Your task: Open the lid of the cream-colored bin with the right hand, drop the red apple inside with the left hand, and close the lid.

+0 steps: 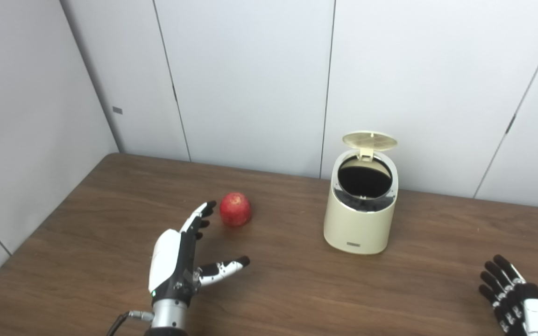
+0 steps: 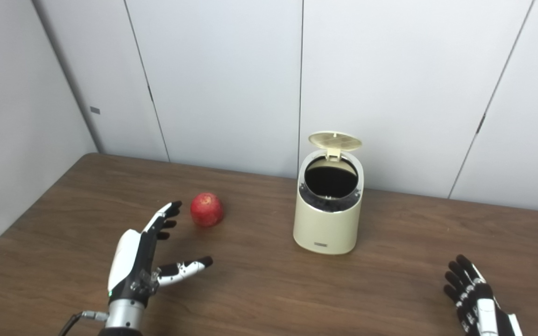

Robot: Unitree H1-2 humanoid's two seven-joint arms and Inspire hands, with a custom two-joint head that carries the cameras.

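Closest to me, two robot hands reach in over the brown wooden table. The left hand sits low at the near left, palm turned inward, its fingers stretched forward and spread, the thumb pointing off to the right; it grips nothing. The right hand shows only partly at the bottom right corner, dark fingers fanned apart and raised over the tabletop, also empty.

A little farther in there is one red apple, resting on the table just beyond the left hand's fingertips, close to them but not touching as far as I can see.

To the right of the apple, and well apart from it, stands one cream-colored bin, upright on the table. Its one round lid is flipped up on the back hinge, leaving the dark opening showing.

Behind everything rise pale grey wall panels, meeting in the corner at the far left.
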